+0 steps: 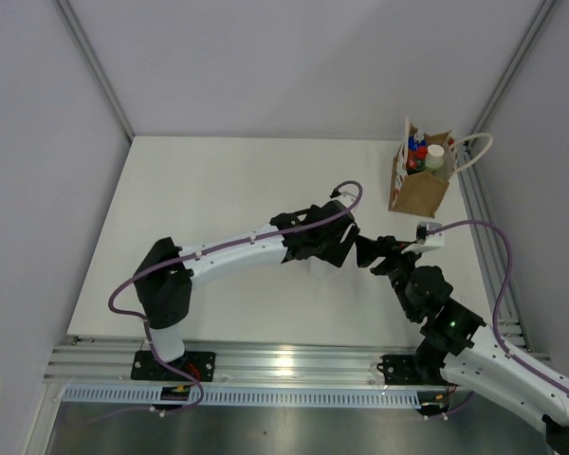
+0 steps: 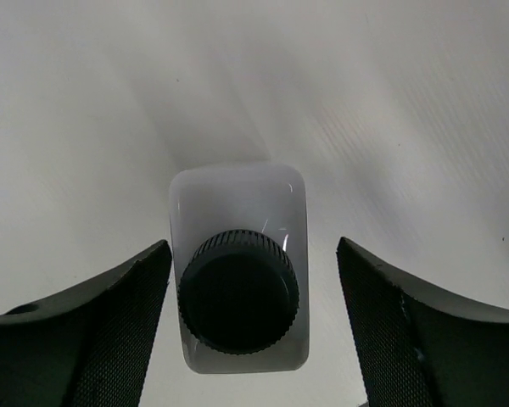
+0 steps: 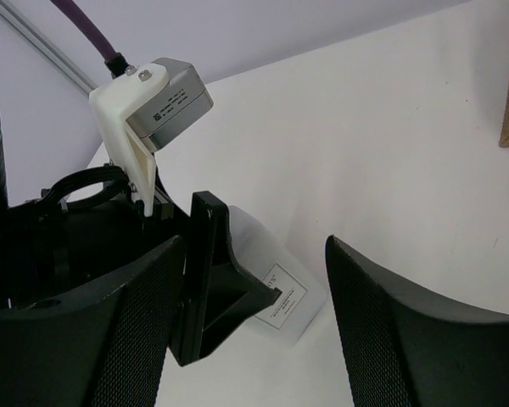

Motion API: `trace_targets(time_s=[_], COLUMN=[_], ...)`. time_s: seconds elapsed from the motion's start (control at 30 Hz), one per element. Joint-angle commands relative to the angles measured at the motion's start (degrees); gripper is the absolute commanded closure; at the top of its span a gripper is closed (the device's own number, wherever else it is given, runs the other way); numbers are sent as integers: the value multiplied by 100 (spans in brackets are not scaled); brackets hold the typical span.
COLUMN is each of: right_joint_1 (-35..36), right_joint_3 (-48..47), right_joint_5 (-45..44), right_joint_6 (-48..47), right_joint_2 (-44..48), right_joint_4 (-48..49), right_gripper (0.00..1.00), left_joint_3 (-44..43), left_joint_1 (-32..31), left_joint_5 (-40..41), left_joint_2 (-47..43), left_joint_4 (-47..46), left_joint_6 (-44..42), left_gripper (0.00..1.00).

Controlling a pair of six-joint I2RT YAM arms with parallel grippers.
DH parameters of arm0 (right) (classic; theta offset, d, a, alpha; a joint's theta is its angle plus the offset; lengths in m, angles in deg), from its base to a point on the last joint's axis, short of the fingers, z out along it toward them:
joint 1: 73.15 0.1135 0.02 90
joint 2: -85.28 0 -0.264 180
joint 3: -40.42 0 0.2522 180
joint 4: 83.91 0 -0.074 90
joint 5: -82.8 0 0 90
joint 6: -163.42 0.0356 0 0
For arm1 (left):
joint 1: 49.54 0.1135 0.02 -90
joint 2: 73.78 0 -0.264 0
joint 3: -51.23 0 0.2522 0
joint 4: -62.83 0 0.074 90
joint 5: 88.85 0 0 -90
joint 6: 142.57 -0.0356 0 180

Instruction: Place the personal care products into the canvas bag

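The white table point(image 1: 218, 190) carries two things directly. A clear, square, black-capped bottle point(image 2: 237, 199) stands upright on it between the fingers of the left pincer point(image 2: 253, 246). It touches neither finger, and a strip of bare tabletop shows on each side. A tan bag point(image 1: 419, 194) stands upright near the table's far right corner, well beyond the right pincer point(image 1: 372, 254) and well apart from the bottle.
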Motion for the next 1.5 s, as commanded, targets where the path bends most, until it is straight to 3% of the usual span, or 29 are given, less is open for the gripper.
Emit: trace_targets(time_s=[0.0,0.07,0.17,0.47,0.7,0.73,0.87,0.97,1.03,1.17,1.37,1.47], right_joint_1=[19,19,19,19,19,28,54,72,150,300,484,738], right_joint_3=[-67,-85,-94,-93,-216,-312,-375,-629,-761,-1024,-1280,-1464], right_joint_5=[-131,-114,-70,167,588,650,915,801,635,379,-25,-683], right_joint_6=[-6,-6,-15,-146,-340,-314,-305,-165,-77,63,336,319], right_joint_2=[-6,-32,-33,-103,-638,-865,-1375,-1693,-1957,-2413,-3012,-3266], right_joint_4=[124,141,141,273,431,405,632,564,502,502,449,300], right_gripper=[29,28,28,26,20,20,20,21,21,21,20,20], left_joint_3=[-75,-66,-154,-58,1979,2625,3665,4431,4583,4951,4855,4864], left_joint_1=[-11,-2,7,481,1474,1466,1448,1475,1501,1501,1510,1510], left_joint_5=[70,17,60,17,139,444,-18,314,517,-26,122,262], left_joint_2=[-350,-438,-631,-1764,-3477,-3662,-4383,-4850,-5113,-5448,-5404,-5352], left_joint_4=[-177,-168,-2,333,-465,-641,-1746,-2302,-2339,-2900,-2699,-2700], left_joint_6=[115,124,98,54,501,667,924,792,853,748,678,634], left_gripper=[17,6,1,1,1,1,1,1,1,1,1,1])
